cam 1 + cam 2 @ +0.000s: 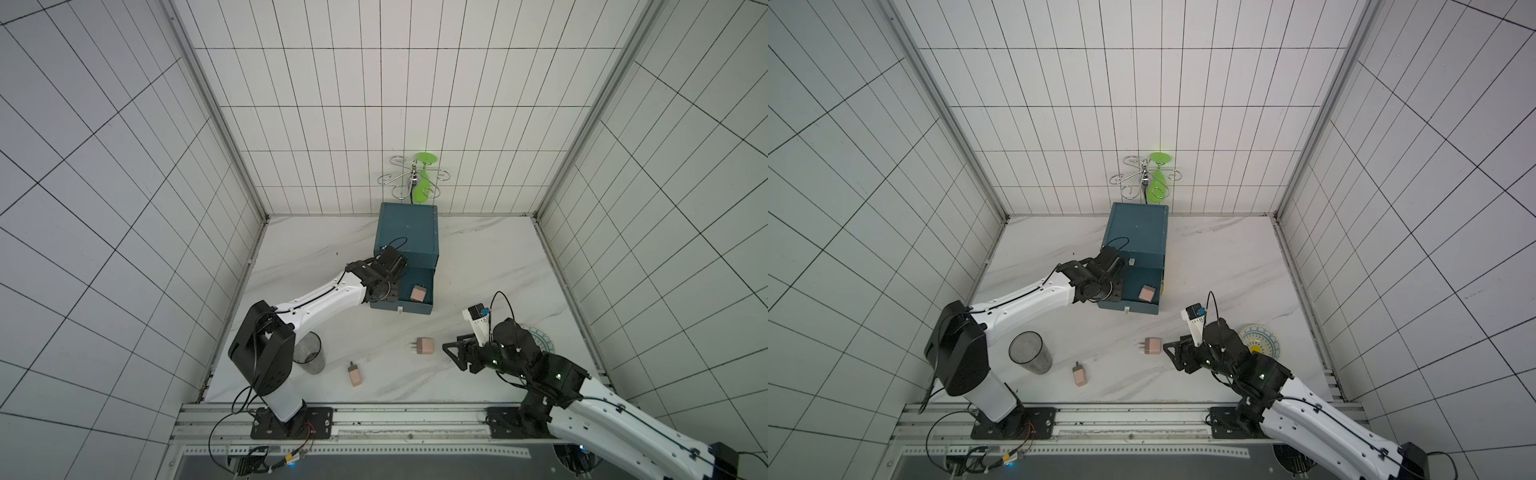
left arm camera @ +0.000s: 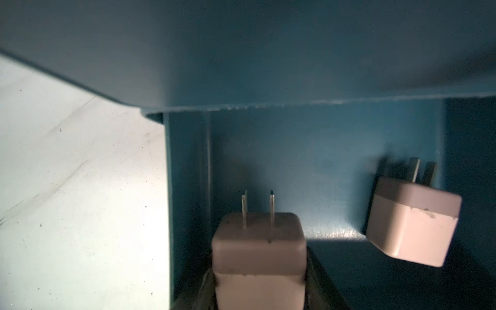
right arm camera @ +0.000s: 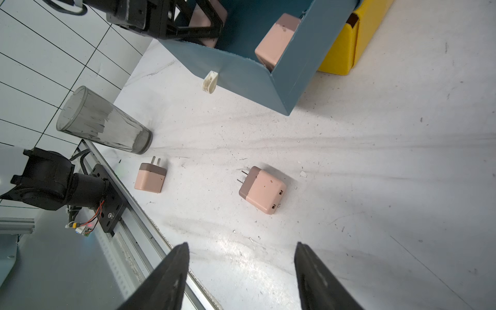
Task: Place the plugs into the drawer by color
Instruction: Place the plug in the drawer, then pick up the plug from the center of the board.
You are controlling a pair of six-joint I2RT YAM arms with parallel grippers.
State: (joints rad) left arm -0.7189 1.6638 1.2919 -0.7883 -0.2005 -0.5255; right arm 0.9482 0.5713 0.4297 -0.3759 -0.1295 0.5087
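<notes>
At about 8 o'clock on the marble table (image 1: 478, 257) an empty grey tumbler (image 1: 308, 353) stands upright, and just at its 4 o'clock lies the near peach plug (image 1: 355, 375), flat on the table with its prongs toward 12 o'clock. Further in, toward 12 o'clock, the left gripper (image 1: 384, 293) reaches down into the left side of the pulled-out drawer (image 1: 419, 309) of the teal cabinet (image 1: 407, 228). The left wrist view shows its jaws partly closed and clamped on either side of the gripped peach plug (image 2: 259, 241), whose prongs point away from the wrist. At the drawer's 3 o'clock side sits the drawer plug (image 1: 417, 294), also peach, tilted on an edge close to the side wall. A yellow box (image 3: 341, 48) shows just beyond that wall. Near the table's centre, at 6 o'clock from the drawer, the middle peach plug (image 1: 424, 345) lies on its side with its prongs toward 9 o'clock. Just at its 3 o'clock hovers the right gripper (image 3: 241, 247) — fingers spread apart, nothing between them, not touching the plug. At roughly 4 o'clock a patterned plate (image 1: 1268, 343) lies partly hidden under the right arm.
</notes>
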